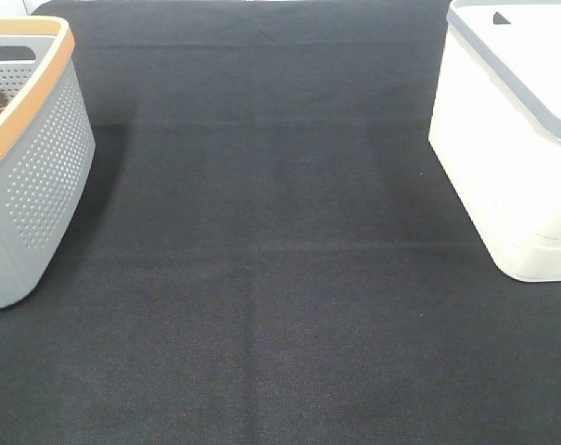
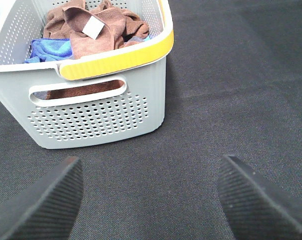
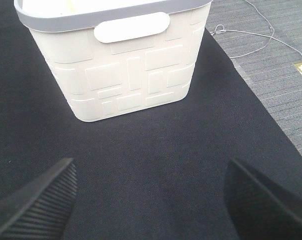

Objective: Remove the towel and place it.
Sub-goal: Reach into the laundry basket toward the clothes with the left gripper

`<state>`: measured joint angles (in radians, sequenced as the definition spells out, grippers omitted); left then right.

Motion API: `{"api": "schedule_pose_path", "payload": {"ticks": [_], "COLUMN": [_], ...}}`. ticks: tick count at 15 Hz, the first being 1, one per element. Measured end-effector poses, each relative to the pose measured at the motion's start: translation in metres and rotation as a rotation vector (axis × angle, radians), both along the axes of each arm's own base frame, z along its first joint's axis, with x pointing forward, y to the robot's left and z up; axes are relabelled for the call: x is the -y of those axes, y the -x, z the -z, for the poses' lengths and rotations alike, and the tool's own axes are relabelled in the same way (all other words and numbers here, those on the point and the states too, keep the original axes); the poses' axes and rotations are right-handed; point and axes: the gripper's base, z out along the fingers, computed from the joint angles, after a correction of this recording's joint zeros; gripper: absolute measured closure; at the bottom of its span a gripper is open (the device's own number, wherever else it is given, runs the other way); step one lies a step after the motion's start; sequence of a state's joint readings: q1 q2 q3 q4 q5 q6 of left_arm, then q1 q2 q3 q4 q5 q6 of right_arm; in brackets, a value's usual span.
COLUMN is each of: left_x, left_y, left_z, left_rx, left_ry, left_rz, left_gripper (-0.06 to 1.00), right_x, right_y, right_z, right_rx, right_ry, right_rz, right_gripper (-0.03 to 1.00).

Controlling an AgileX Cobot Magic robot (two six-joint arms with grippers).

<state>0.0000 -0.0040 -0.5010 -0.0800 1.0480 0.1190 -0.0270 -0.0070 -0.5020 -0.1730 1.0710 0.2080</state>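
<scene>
A: Bench first: black cloth, no towel laid out on it anywhere in view. Progress?
B: Nothing done yet, I'd judge. Grey basket sits just ahead of the left end effector, apart from it. The towel is inside, bunched on top of the pile.
A: White basket?
B: Ahead of the right end effector, not touching. Can't see its inside properly. Maybe the drop spot, but that's a guess.
A: End effector states?
B: Both spread wide, nothing between the fingers, bench and a basket beyond each.
A: Towel relative to the left one, exactly?
B: Forward of it, past the near basket wall and the yellow-orange rim, well clear of the fingertips. Blue cloth lies beside the towel, partly under it. White tag faces up on the brown folds.
A: Remaining?
B: Everything: reach in, grasp, lift out, place.
</scene>
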Motion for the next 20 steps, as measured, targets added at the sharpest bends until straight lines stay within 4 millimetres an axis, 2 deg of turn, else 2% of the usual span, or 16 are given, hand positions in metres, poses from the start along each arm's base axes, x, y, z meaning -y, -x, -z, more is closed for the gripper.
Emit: {"api": "schedule_pose_path", "payload": {"ticks": [20], "left_x": [0.0], "left_y": [0.0], "left_z": [0.0], "left_rx": [0.0], "left_ry": [0.0], "left_rz": [0.0], "left_gripper": [0.22], "right_x": [0.0], "right_y": [0.0], "right_z": [0.0], "right_rx": [0.0], "right_ry": [0.0], "right_rz": [0.0], "right_gripper": [0.2]}}
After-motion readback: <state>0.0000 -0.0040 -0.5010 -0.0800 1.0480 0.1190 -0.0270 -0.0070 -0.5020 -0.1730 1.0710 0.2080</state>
